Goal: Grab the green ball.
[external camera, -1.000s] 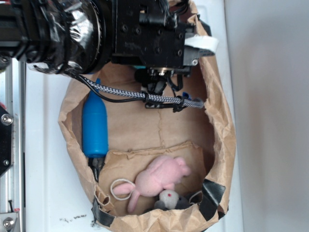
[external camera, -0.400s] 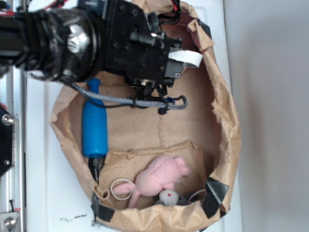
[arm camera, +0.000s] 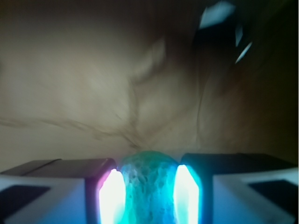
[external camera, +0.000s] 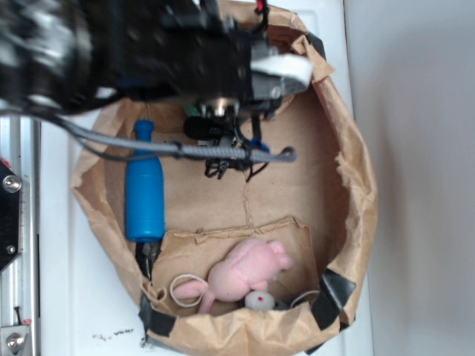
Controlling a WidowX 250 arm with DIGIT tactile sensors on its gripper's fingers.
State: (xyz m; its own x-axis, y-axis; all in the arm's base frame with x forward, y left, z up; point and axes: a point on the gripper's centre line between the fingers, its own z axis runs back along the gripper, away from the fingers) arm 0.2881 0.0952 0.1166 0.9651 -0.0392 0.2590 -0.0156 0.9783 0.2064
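In the wrist view the green ball (arm camera: 149, 186), mint-green with a rough knitted surface, is squeezed between my two glowing fingers (arm camera: 112, 193). My gripper (arm camera: 149, 163) is shut on it, held above the crumpled brown paper floor of the bag. In the exterior view my gripper (external camera: 220, 111) hangs under the blurred black arm at the top of the bag, and the arm hides nearly all of the ball.
The brown paper bag (external camera: 358, 185) lies open on a white surface. Inside it lie a blue bottle (external camera: 145, 196) at the left, a pink plush toy (external camera: 249, 271) and a white rubber band (external camera: 185, 289) at the bottom. A braided cable (external camera: 185, 150) crosses below the arm.
The arm has shifted left and now looks blurred with motion. The bag's left rim has spread outward. The bottle and plush toy have stayed in place.
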